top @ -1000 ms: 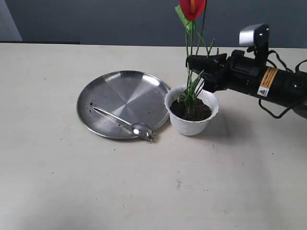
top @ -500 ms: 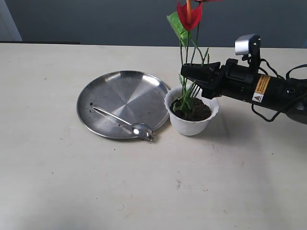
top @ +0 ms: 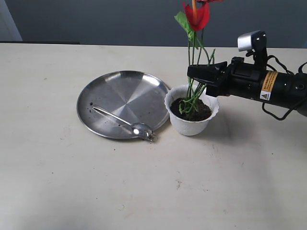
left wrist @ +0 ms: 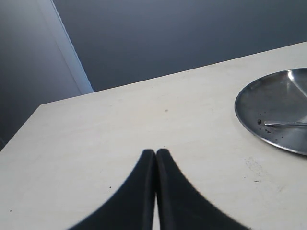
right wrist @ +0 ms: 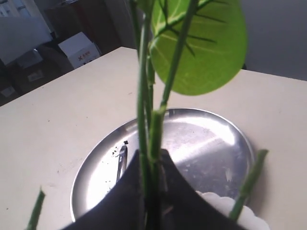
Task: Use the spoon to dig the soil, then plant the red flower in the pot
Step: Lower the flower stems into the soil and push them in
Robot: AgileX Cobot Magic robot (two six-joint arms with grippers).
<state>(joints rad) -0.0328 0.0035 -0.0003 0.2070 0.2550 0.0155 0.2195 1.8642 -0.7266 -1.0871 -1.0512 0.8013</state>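
The red flower (top: 197, 15) stands upright with its green stems (top: 193, 57) running down into the soil (top: 202, 113) in the white pot (top: 186, 125). My right gripper (top: 194, 73) is shut on the stems above the pot's rim; in the right wrist view the stems (right wrist: 144, 96) pass between its fingertips (right wrist: 152, 155), below the green leaf (right wrist: 201, 48). The spoon (top: 122, 122) lies on the steel plate (top: 124, 91), its bowl over the plate's near edge. My left gripper (left wrist: 156, 152) is shut and empty above bare table, away from the plate (left wrist: 283, 96); the exterior view does not show it.
The steel plate sits just left of the pot, almost touching it, with a few soil crumbs (top: 90, 106) on it. Cardboard boxes (right wrist: 79, 50) stand beyond the table. The table's far edge (top: 120, 45) runs behind the plate and pot.
The right gripper leaned the flower left, then moved back right, and the stems now stand straighter. The stem base stayed in the pot. Spoon and plate have not moved.
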